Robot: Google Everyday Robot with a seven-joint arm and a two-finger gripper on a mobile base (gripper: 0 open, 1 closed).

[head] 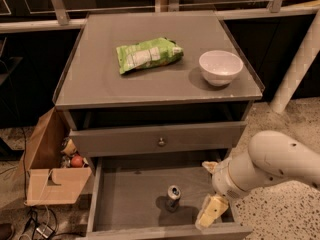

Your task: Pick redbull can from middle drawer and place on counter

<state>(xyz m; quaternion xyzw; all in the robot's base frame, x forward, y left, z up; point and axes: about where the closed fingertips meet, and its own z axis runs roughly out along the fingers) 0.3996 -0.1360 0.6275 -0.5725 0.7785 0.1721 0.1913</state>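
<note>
1. The worktop [100,79] is the biggest thing. It sits high above the tool and farther back. The can must end up there.
2. The drawer [125,189] is pulled out, low down. The tool hangs just inside its right end, over the grey floor.
3. The white arm [272,161] comes in from the right and ends at the tool.
4. A green bag [148,54] and a white bowl [220,66] lie on the worktop, far up from the tool. The bare grey part near the front edge looks like the best spot for the can.
5. The tool [205,193] is spread wide with nothing in it. One finger points up the view and one points down.
6. The can [173,194] stands up straight on the drawer floor, just to the left of the tool in the view. They do not touch.
7. To do this step well, I think the tool should slide slowly sideways until the can is between the two fingers. It should squeeze the can around its middle, not at the top. A bump from one finger could tip the thin can over. Then it should lift straight up, clear of the drawer wall.
</note>
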